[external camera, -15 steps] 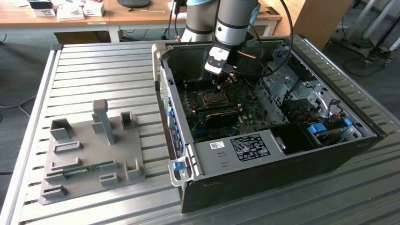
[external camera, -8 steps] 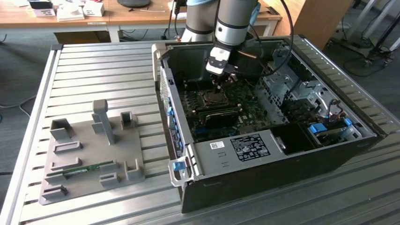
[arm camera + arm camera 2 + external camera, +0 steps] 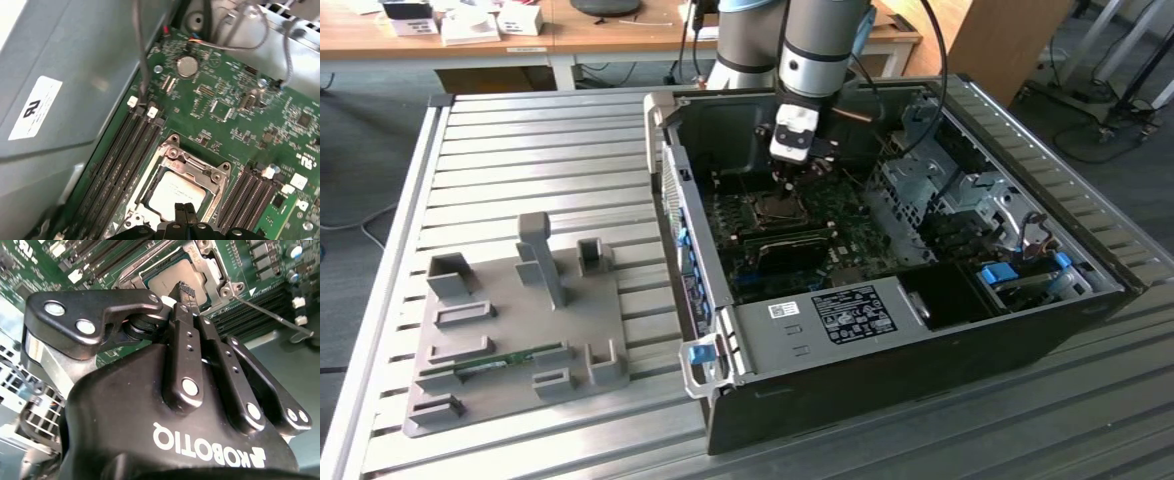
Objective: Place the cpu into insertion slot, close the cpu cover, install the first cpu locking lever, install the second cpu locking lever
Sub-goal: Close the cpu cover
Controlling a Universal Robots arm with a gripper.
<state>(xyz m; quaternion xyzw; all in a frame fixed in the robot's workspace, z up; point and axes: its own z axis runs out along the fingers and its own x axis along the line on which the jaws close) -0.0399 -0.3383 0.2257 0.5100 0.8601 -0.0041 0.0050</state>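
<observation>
The cpu (image 3: 176, 194), a silver-grey square chip, lies in the insertion slot (image 3: 781, 207) on the green board inside the open computer case. The silvery cpu cover (image 3: 192, 165) lies flat around it, with the chip showing through its window (image 3: 167, 282). My gripper (image 3: 184, 210) is shut with nothing in it, its fingertips (image 3: 186, 290) pressed together just above the chip's edge. In the exterior view the gripper (image 3: 790, 178) hangs straight over the socket. A thin locking lever (image 3: 272, 316) sticks out beside the cover.
Long black memory slots (image 3: 120, 165) (image 3: 247, 187) flank the socket. A coin battery (image 3: 187, 65) and a dark cable (image 3: 140, 55) lie near the case wall (image 3: 75, 75). A grey fixture (image 3: 520, 320) holding a memory stick stands on the slatted table at the exterior view's left.
</observation>
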